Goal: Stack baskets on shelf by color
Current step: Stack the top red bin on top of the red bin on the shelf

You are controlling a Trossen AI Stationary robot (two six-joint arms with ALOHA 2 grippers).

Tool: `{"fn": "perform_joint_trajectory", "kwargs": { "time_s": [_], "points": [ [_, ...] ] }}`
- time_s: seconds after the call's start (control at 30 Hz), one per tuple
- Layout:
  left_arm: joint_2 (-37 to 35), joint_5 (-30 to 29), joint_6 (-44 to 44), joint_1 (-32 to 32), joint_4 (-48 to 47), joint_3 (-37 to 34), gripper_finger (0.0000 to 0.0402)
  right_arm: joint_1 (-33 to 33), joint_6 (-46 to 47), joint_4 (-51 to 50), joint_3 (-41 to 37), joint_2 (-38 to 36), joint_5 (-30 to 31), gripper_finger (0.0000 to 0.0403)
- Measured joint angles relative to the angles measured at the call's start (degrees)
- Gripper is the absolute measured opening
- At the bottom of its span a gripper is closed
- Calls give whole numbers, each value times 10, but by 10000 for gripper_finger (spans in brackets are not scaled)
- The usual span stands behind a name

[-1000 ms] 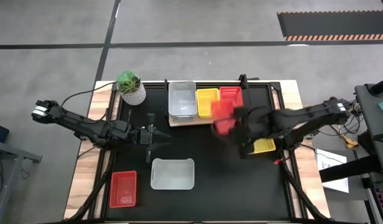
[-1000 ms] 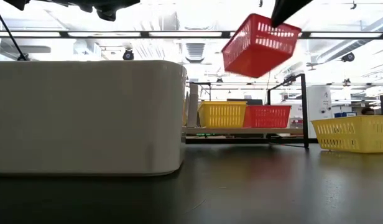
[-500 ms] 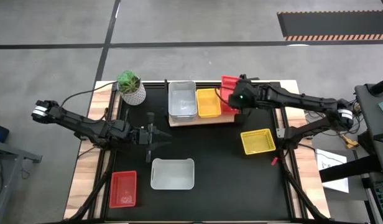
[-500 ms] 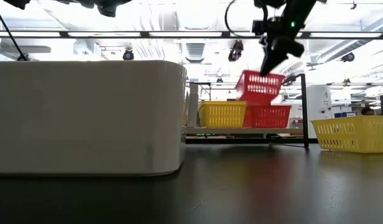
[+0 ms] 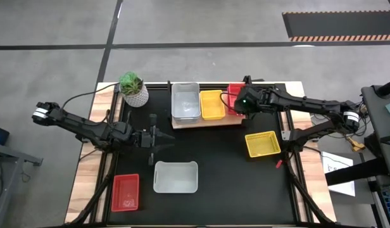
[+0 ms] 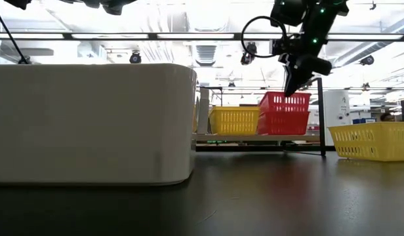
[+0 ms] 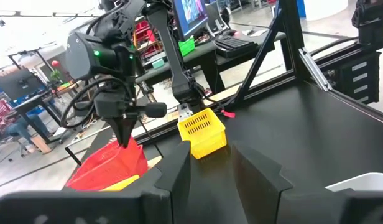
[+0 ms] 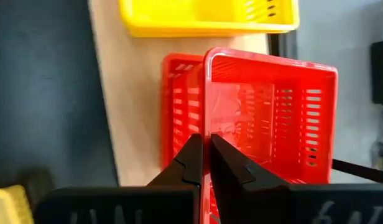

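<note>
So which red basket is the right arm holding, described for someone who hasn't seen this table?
Start at the light-brown wood-grain shelf board at the back of the black table mat. At the board's right end, beside the yellow mesh plastic basket, the right pincer is shut on the rim of a red mesh plastic basket. Unlike the lone red basket at the mat's front left, this one sits over another red basket.

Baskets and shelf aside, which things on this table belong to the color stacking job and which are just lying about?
Job:
held red basket
red basket on shelf
loose red basket
yellow baskets
grey-white baskets
wooden shelf
right pincer

Lying about:
potted plant
idle left pincer
</note>
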Motion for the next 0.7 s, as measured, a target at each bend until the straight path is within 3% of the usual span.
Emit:
{"fn": "perform_joint_trajectory", "kwargs": {
  "time_s": [0.47, 0.7],
  "points": [
    [0, 0, 2, 0, 2, 1, 100, 3, -14, 0, -3, 0, -81, 9],
    [0, 0, 3, 0, 2, 0, 100, 3, 3, 0, -4, 0, -86, 41]
  ]
}}
